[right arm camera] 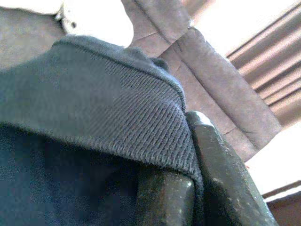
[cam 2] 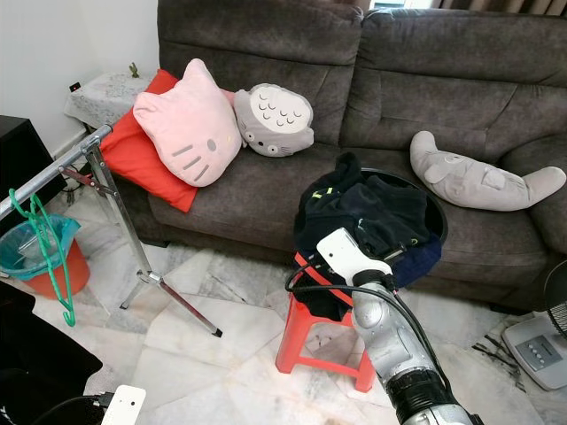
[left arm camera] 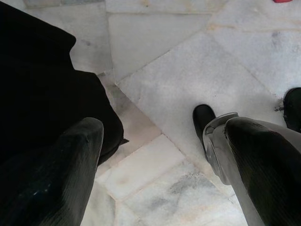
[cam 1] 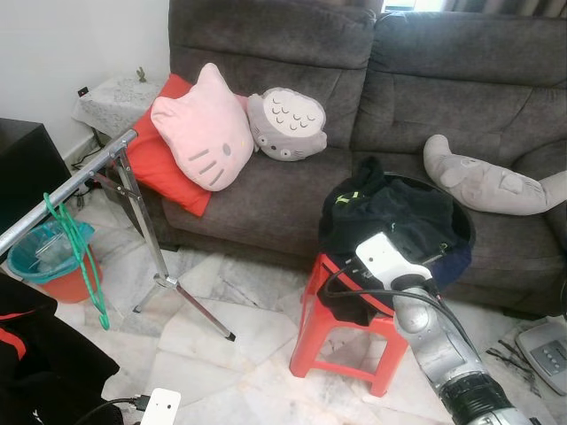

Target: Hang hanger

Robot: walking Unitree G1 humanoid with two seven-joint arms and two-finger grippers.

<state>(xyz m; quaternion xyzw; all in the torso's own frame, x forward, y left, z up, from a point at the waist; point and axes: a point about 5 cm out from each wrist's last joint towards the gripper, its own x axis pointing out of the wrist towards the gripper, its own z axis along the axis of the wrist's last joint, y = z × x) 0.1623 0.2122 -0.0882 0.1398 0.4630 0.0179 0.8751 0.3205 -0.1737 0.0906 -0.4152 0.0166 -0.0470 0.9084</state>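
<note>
Right wrist view shows right gripper (right arm camera: 188,188) jaws pinching dark clothes (cam 1: 399,221); left gripper (left arm camera: 160,160) jaws wide.

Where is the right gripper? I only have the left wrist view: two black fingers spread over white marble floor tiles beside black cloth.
Observer: The right gripper is at the pile of dark clothes on the red plastic stool in front of the grey sofa.
Operator: Is it holding anything?
Observer: Its wrist view shows it pinched on a dark ribbed knit hem.
Operator: Any hanger around?
Observer: A green plastic hanger hangs on the silver metal rail at the robot's left.
</note>
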